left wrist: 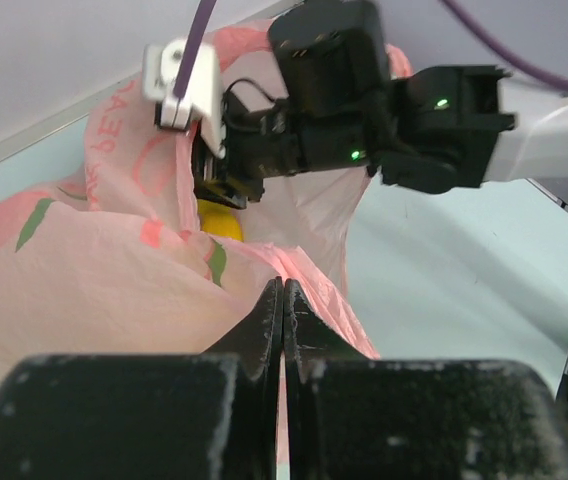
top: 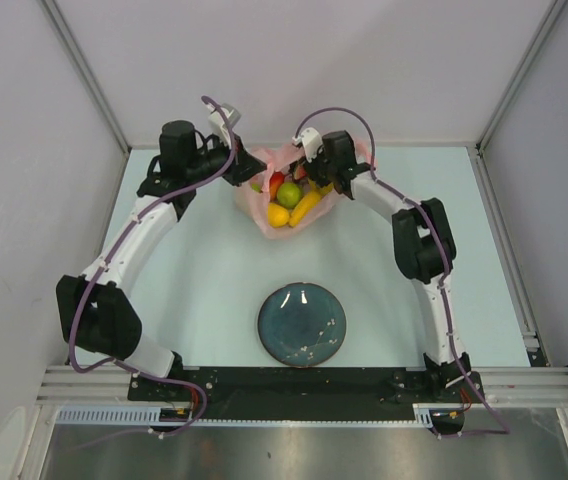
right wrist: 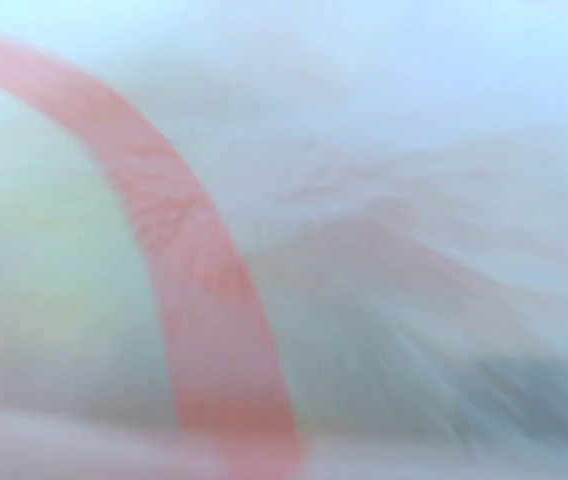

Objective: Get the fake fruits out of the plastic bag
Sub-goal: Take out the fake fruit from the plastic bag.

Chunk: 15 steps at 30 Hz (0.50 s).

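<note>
The pink plastic bag (top: 264, 208) lies at the back middle of the table with its mouth open. Inside it show fake fruits: a green apple (top: 288, 194), a yellow mango (top: 278, 215), a banana (top: 305, 207) and a red fruit (top: 275, 182). My left gripper (left wrist: 282, 285) is shut on a fold of the bag (left wrist: 114, 280) at its left edge. My right gripper (top: 311, 180) reaches into the bag from the right, its fingers closed on a yellow fruit (left wrist: 221, 224). Blurred pink film (right wrist: 214, 300) fills the right wrist view and hides the right fingers.
A round dark blue plate (top: 302, 324) sits near the front middle of the table, between the two arm bases. Grey walls close in the table at the back and on both sides.
</note>
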{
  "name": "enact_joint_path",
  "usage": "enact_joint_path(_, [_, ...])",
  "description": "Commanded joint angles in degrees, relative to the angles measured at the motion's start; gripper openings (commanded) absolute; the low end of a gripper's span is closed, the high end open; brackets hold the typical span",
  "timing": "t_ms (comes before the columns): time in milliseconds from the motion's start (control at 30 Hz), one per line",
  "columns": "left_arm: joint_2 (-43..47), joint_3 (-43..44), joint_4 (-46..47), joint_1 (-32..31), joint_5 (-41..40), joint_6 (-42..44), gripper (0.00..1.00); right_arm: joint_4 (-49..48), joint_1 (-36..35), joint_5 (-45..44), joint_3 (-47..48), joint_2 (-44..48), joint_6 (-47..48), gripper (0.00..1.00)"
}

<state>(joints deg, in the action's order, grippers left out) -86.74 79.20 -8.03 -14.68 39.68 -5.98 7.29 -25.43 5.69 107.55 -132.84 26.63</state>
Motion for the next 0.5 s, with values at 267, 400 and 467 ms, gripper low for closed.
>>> enact_joint_path(267, [1.48, -0.80, 3.11, -0.79, 0.75, 0.62, 0.00, 1.59, -1.99, 9.95, -3.47, 15.58, -13.79, 0.20])
enact_joint_path(400, [2.19, -1.68, 3.11, -0.88, 0.66, 0.62, 0.00, 3.17, -2.78, 11.18, -4.71, 19.70, -16.69, 0.20])
enact_joint_path(467, [2.54, -2.38, 3.29, -0.88, 0.40, 0.62, 0.00, 3.69, -3.22, 11.79, -6.29, 21.99, -17.84, 0.20])
